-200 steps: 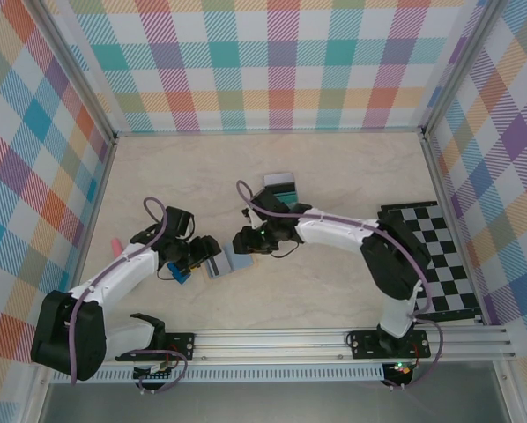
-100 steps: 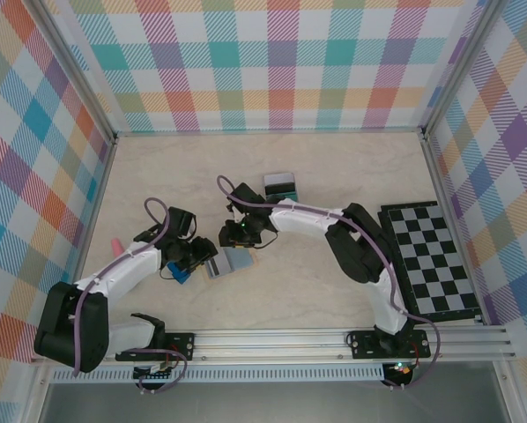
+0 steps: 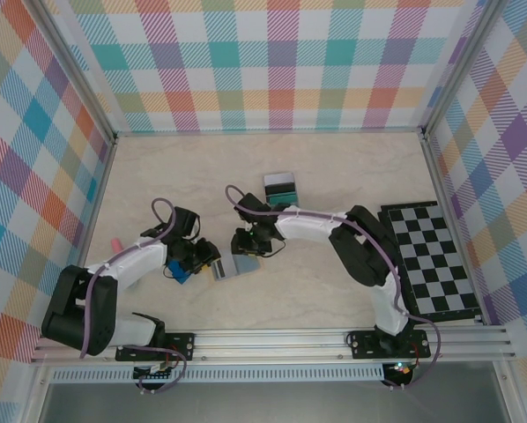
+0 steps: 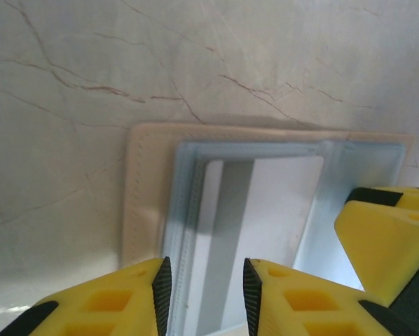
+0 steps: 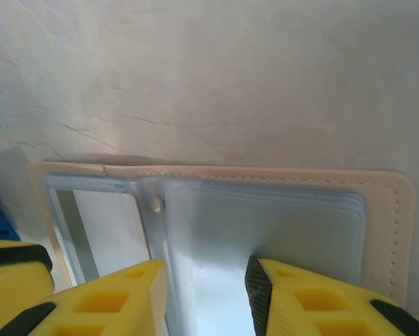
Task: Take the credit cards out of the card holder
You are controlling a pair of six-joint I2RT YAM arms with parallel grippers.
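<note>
The card holder point(image 3: 232, 264) lies open on the table, tan outside point(image 4: 146, 196) and blue-grey inside point(image 5: 279, 217). A pale credit card with a grey stripe point(image 4: 279, 203) sits in its left pocket point(image 5: 108, 224). My left gripper point(image 3: 202, 257) comes in from the left. Its fingers stand a narrow gap apart point(image 4: 206, 280) over the pocket edge and the card's stripe. My right gripper point(image 3: 248, 247) is over the holder's other half, jaws apart point(image 5: 206, 280) on the blue-grey lining. Two more credit cards point(image 3: 281, 186), grey and teal, lie further back.
A small bright-blue block point(image 3: 180, 271) sits just left of the holder, under the left gripper. A pink item point(image 3: 115, 244) lies by the left wall. The black-and-white checkered mat point(image 3: 435, 260) covers the right side. Plaid walls enclose the table.
The left gripper's jaws have narrowed and it has edged down over the holder. The right gripper swung left, then came back down onto the holder, which shifted slightly right.
</note>
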